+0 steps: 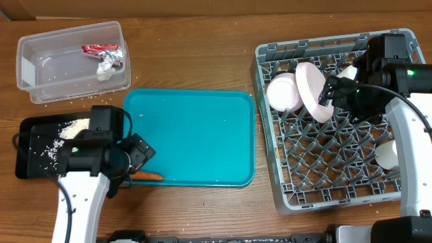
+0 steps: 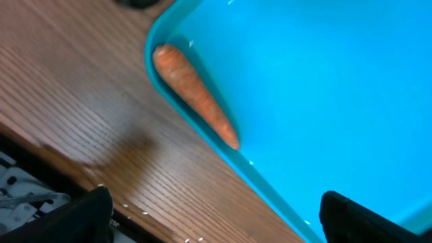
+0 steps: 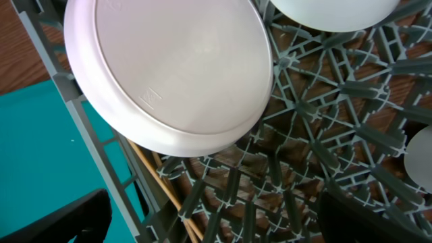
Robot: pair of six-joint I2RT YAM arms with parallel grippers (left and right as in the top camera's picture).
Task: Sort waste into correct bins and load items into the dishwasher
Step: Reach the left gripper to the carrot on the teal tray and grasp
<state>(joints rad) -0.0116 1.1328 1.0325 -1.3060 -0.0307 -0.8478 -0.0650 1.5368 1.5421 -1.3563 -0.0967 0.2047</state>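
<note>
An orange carrot lies along the front-left rim of the teal tray; it also shows in the overhead view. My left gripper is open and empty, hovering well above the carrot at the tray's corner. A pink plate stands on edge in the grey dishwasher rack, next to a white bowl. My right gripper is open and empty beside the pink plate, above the rack's grid.
A clear bin at the back left holds wrappers. A black bin with rice stands at the left. Wooden chopsticks lie in the rack. More white dishes sit at the rack's right.
</note>
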